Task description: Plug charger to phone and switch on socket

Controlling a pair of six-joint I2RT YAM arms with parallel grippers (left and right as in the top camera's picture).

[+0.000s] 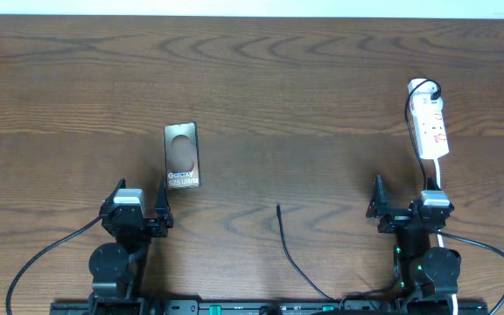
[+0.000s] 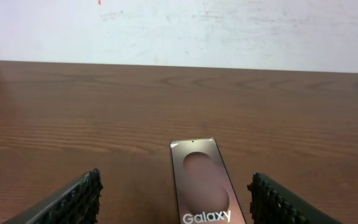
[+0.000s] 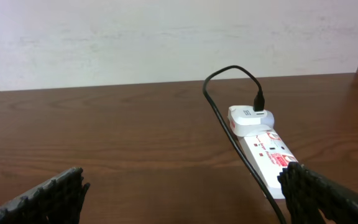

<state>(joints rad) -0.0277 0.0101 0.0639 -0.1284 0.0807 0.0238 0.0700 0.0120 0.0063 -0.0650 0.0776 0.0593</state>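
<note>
Both arms wait at the near edge of a dark, wood-grained tabletop with nothing in hand, the charging job apparently not yet begun.

At left, the left gripper (image 1: 138,196) has its jaws spread wide and empty. Its ribbed black fingers (image 2: 73,200) frame the near end of the phone (image 1: 182,156) in the wrist view. The phone is a flat, glossy slab lying face up just beyond that gripper, showing a bronze image with a dark oval and white "Galaxy" lettering. Its port cannot be made out.

At centre, the charger (image 1: 289,249), a thin, limp black cable, snakes up from the near edge. Its small plug tip (image 1: 278,207) lies free on the wood, well apart from the phone and between the two arms.

At right, the right gripper (image 1: 403,198) also has its jaws wide and empty. Beyond it lies the socket (image 1: 430,127), a narrow strip of hard white plastic with red marks. A white adapter (image 3: 250,118) is seated at its far end and a black lead loops out of it.

The likely opening move is to take the plug tip. It is best pinched on the stiff plug just behind the end, not on the slack cable, so that it stays level and true. The smooth phone may slide on the polished wood, so the other arm should brace it during insertion. The strip's switch would need a firm press straight down.
</note>
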